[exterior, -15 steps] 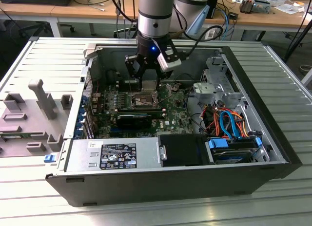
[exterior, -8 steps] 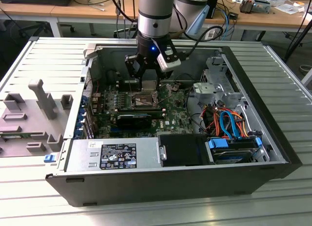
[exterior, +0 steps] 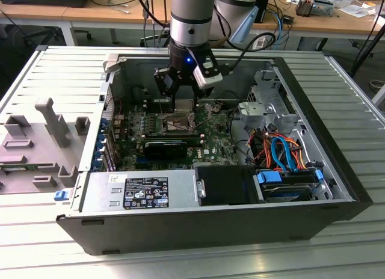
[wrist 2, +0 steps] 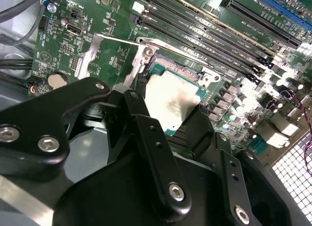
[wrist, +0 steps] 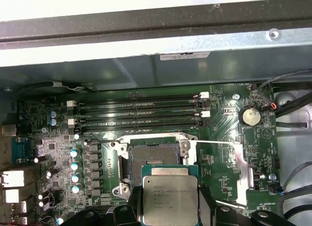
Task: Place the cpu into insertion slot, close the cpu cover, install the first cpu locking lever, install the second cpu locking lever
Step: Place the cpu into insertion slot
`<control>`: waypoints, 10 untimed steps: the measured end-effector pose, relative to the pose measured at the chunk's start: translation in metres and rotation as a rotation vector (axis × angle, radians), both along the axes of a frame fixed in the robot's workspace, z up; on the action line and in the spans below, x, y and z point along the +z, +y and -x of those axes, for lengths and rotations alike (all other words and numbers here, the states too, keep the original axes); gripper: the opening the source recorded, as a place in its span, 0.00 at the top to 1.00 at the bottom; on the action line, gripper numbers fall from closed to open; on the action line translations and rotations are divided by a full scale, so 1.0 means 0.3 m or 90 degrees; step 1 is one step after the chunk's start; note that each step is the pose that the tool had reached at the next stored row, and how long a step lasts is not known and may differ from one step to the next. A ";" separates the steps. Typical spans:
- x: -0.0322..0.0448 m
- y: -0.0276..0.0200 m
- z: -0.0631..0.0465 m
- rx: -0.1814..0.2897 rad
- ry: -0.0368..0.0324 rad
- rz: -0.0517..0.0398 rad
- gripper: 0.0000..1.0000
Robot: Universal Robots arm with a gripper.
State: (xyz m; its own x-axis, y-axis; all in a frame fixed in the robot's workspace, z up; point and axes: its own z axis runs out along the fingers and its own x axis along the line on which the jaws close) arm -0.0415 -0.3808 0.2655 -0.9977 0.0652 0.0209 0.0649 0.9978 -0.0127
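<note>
Your gripper (wrist: 169,209) is clamped on the cpu (wrist: 169,194), with its black fingers (wrist: 132,206) pressing two opposite edges of the chip and the silver top facing the first wrist view. In the second wrist view the cpu (wrist 2: 173,102) hangs over the insertion slot (wrist 2: 176,66). It seems to sit just above the socket rather than in it, though you cannot judge contact from here. Just beyond the chip, the insertion slot (wrist: 151,160) lies bare and dark. The cpu cover (wrist 2: 138,58) stands swung open beside it, on the side toward the round coin cell (wrist: 250,116). The long memory slots (wrist: 139,109) run past the socket. Farther off, in the upper middle of the exterior view, the gripper (exterior: 183,92) reaches down over the green board (exterior: 210,137). The board sits inside the open computer case (exterior: 180,222), which lies on the slatted table (exterior: 48,74).
</note>
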 end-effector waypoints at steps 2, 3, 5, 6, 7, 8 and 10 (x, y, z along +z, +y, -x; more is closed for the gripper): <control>0.000 0.000 0.000 -0.004 0.0000 0.0000 0.45; 0.000 0.000 0.000 -0.006 0.0000 0.0000 0.45; -0.001 0.000 0.000 -0.008 0.0000 0.0000 0.45; -0.001 0.000 0.000 -0.009 0.0000 0.0000 0.45; -0.001 0.000 0.000 -0.011 0.0000 0.0000 0.45; -0.001 0.000 0.000 -0.012 0.0000 0.0000 0.45; -0.001 0.000 0.000 -0.016 0.0000 0.0000 0.45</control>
State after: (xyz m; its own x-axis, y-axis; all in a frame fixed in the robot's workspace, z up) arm -0.0415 -0.3808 0.2651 -0.9956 0.0909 0.0209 0.0906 0.9958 -0.0127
